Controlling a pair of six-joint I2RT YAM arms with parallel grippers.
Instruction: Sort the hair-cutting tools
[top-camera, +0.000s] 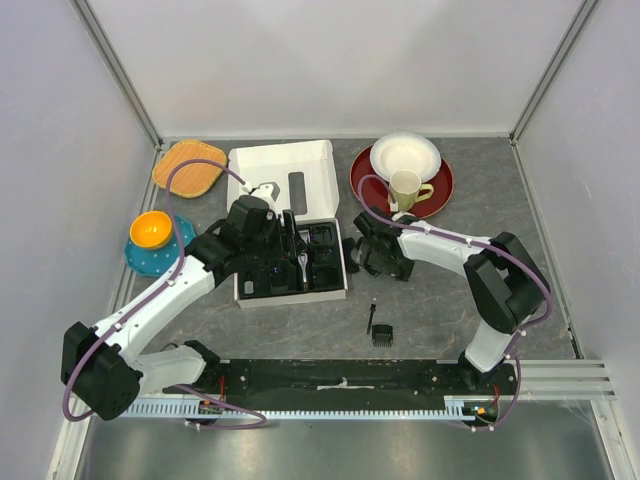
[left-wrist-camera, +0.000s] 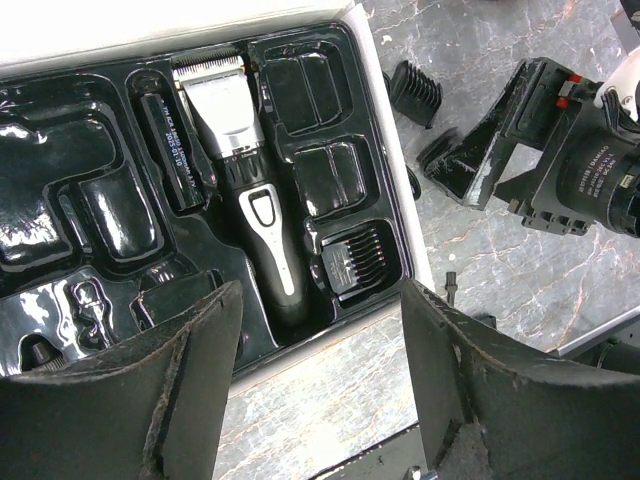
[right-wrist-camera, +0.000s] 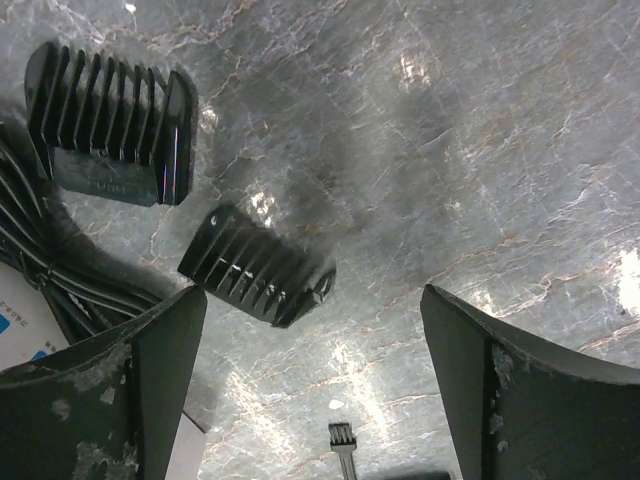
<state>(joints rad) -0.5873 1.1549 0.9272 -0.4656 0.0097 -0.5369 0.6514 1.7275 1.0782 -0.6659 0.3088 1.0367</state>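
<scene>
The black and silver clipper (left-wrist-camera: 245, 170) lies in the black moulded tray (left-wrist-camera: 60, 200) of the white box (top-camera: 290, 172). One black comb attachment (left-wrist-camera: 352, 258) sits in a tray compartment beside it. My left gripper (left-wrist-camera: 320, 380) is open and empty above the tray's near edge (top-camera: 280, 250). My right gripper (right-wrist-camera: 315, 380) is open and empty, low over the table just right of the tray (top-camera: 362, 248). Two combs (right-wrist-camera: 110, 125) (right-wrist-camera: 258, 265) lie on the table ahead of it. The thin brush (top-camera: 371, 318) and another comb (top-camera: 382, 335) lie nearer the front.
A black cable (right-wrist-camera: 40, 260) lies by the box edge, left of the right gripper. A red plate (top-camera: 437, 195) with a white bowl (top-camera: 405, 155) and a cream mug (top-camera: 407, 189) stands at the back right. An orange bowl (top-camera: 151, 230) on a teal plate and a woven mat (top-camera: 188, 168) are at the left.
</scene>
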